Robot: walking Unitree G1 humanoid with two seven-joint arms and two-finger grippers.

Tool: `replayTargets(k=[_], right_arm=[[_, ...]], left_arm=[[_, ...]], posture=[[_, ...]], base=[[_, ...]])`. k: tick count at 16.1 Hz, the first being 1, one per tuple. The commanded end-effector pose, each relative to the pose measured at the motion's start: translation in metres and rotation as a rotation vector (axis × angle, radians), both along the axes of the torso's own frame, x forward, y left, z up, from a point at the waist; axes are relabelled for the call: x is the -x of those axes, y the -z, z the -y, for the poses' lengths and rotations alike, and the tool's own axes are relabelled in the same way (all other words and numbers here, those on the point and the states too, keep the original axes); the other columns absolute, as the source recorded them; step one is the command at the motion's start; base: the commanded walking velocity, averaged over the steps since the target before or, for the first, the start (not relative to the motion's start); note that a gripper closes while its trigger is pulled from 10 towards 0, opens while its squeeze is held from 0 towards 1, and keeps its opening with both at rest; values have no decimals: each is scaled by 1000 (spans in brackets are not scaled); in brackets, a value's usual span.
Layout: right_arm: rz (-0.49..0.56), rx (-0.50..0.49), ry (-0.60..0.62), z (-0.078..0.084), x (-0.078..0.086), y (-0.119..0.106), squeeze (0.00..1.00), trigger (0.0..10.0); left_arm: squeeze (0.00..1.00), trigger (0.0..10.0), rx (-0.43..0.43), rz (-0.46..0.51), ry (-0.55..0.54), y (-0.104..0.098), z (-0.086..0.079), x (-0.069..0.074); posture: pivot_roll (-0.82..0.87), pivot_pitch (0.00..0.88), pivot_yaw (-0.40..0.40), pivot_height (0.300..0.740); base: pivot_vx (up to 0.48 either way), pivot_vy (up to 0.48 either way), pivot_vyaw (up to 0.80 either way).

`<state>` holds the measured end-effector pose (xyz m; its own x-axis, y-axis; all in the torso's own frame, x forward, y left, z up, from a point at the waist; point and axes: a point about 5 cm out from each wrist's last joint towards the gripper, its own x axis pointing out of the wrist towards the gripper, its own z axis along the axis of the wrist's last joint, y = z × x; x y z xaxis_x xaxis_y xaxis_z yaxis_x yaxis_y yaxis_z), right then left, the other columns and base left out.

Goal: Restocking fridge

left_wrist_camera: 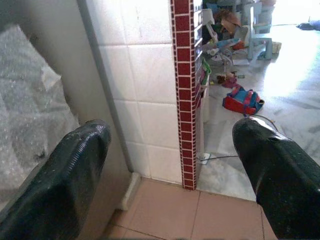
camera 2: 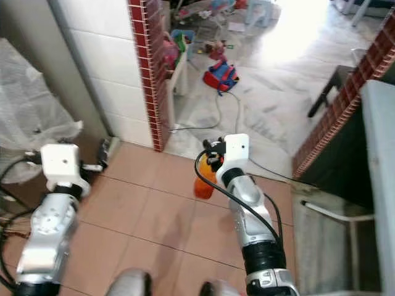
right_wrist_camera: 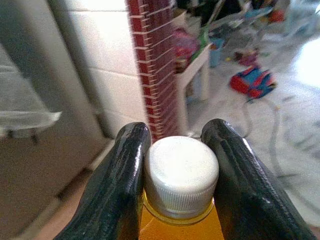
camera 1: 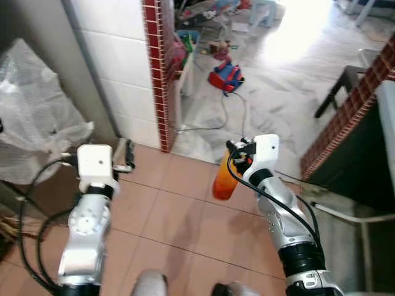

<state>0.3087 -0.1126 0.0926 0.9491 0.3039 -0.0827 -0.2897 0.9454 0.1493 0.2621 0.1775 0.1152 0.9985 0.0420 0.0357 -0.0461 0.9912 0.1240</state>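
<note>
At 9 o'clock of the head view, a plastic sheet (camera 1: 37,111) lies crumpled against a grey panel (camera 1: 37,24). The left gripper (left_wrist_camera: 170,175) is raised at 8 o'clock over the tiled floor (camera 1: 166,209); its fingers (left_wrist_camera: 75,170) stand wide apart and hold nothing. Ahead of it, at 11 o'clock, stands a white tiled wall (camera 1: 117,55) ending in a red brick edge (camera 1: 157,74). At 12 o'clock, beyond the edge, toys (camera 1: 203,18) lie scattered on a pale floor, with a red and blue bag (camera 1: 225,75) and a cable (camera 1: 216,120) nearer. The right gripper (right_wrist_camera: 181,165) is held at centre, just right of 6 o'clock from the bag; its fingers (right_wrist_camera: 122,185) are closed on the neck of the bottle (camera 1: 223,180), touching the white cap on both sides. The bottle holds orange liquid and hangs below the gripper, clear of the floor. At 3 o'clock a brick-trimmed counter (camera 1: 345,129) runs along the edge, with a dark stool (camera 1: 339,86) beyond it.
</note>
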Motion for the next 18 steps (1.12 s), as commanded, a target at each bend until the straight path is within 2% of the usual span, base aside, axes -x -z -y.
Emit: replayTargets(k=[1,3,5,8,9,10,11,12,13,15,18], right_arm=[[49,-2,-28,-6,-1,-11,0,10000],[65,23,-11,-5,0,-11,0,10000],[47,-45,21,2,1,-10,0,10000],[40,31,110,15,-4,-7,0,10000],[56,91,131,15,-8,-11,0,10000],[82,84,105,10,-11,-17,0,10000],[62,29,108,8,-11,-16,0,10000],[75,39,151,10,-14,-17,0,10000],[73,30,142,9,-14,-18,0,10000],[71,-28,68,4,-12,-22,0,10000],[70,5,103,6,-12,-18,0,10000]], left_arm=[[0,10000,-13,12,-3,-3,-1,2],[0,10000,-18,-2,34,1,7,3],[0,10000,-26,5,45,-2,8,2],[0,10000,-29,7,42,-2,5,-2],[0,10000,-28,10,50,-4,7,-2],[0,10000,-27,7,69,-6,11,-1],[0,10000,-49,3,86,-2,13,1],[0,10000,-62,-2,86,1,14,2],[0,10000,-57,-1,79,1,13,3],[0,10000,-43,5,57,0,14,2],[0,10000,-44,-6,40,3,13,3]], posture=[[114,74,-30,740],[111,63,-21,740],[116,56,-13,740],[120,65,-12,740],[122,63,-13,740],[120,80,-11,740],[118,73,-16,740],[117,78,-15,740],[114,70,-13,740],[115,69,-11,740],[121,81,-14,740]], base=[[0,480,0],[0,480,0],[0,480,0],[0,477,0],[0,472,0],[0,469,0],[0,469,0],[0,469,0],[0,469,0],[0,469,0],[0,469,0]])
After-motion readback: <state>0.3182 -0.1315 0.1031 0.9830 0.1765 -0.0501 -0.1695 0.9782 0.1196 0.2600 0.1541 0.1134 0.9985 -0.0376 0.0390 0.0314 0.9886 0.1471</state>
